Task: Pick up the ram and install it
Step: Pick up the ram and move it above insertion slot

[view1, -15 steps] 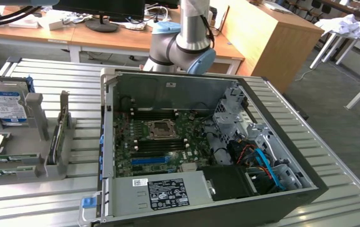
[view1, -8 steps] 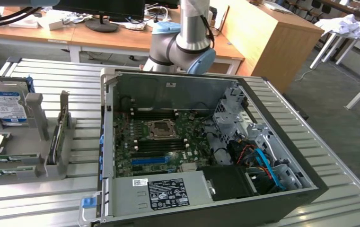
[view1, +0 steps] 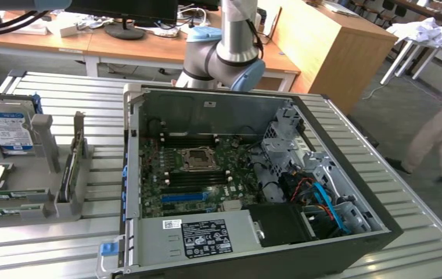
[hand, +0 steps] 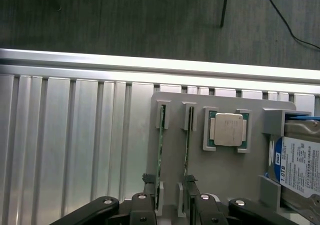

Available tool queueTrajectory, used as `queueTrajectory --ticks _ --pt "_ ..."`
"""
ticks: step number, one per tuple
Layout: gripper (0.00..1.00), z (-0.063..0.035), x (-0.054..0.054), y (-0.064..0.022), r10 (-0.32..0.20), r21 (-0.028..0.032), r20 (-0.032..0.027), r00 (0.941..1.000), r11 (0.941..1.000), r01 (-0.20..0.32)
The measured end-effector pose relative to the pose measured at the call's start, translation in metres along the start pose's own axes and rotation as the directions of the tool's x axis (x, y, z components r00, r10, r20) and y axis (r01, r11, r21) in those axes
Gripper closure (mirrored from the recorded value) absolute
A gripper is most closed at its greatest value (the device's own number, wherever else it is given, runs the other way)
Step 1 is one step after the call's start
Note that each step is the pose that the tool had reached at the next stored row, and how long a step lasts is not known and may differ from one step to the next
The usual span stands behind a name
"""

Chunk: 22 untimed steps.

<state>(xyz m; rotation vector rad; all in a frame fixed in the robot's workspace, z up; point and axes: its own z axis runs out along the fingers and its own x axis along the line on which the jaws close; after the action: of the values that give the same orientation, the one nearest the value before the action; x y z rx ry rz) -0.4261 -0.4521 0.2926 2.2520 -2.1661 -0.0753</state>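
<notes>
Two green sticks to tell apart in the grey holder [hand: 225, 170]: calling the one between the fingertips the ram [hand: 160, 155], and its neighbour the second stick [hand: 186, 145].

Finding the holder just beside the edge rail [hand: 150, 65] of the slatted table [hand: 75, 150], with dark floor [hand: 125, 20] lying past the rail. Seeing much open room on the bare slats at the ram's free side. Finding the other side more crowded: the second stick near it, then the processor [hand: 228, 130] in its own pocket, then the hard drive [hand: 300, 170] between grey posts.

Seeing the ram standing upright on its long thin edge in a slot. Following its long axis from the rail side of the holder back toward the gripper [hand: 169, 182], parallel to the second stick and to the slats.

Hanging there with the gripper released and grasping nothing, the jaws standing partly open. Placing one of the fingers [hand: 148, 180] at the ram's free side and the other about in line with the second stick, both at the stick ends away from the rail. Not being able to tell how high above the sticks.

In the exterior view, seeing the open computer case [view1: 213, 113] in the middle of the table, with the motherboard [view1: 197, 174] lying uncovered inside and bare slats to its right. Noticing a person [view1: 438, 133] on the floor at the exterior view's far right, well apart from the table.
</notes>
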Motion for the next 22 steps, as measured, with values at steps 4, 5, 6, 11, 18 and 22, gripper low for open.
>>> queueTrajectory --ticks 4,5,6,11,18,22 --pt "0.65 0.0 0.002 0.0001 0.0 0.0 0.0 1.0 1.0 0.0" --pt "0.65 0.0 0.002 0.0001 0.0 0.0 0.0001 1.0 1.0 0.0" --pt "0.65 0.0 0.002 0.0001 0.0 0.0 0.0001 1.0 1.0 0.0" --pt "0.65 0.0048 0.002 -0.0001 0.0 0.0 0.0 1.0 1.0 0.0" --pt "0.65 0.0147 0.002 -0.0006 0.0 0.0 0.0 1.0 1.0 0.0" --pt "0.65 0.0203 0.002 -0.0008 0.0 0.0 0.0 1.0 1.0 0.0"
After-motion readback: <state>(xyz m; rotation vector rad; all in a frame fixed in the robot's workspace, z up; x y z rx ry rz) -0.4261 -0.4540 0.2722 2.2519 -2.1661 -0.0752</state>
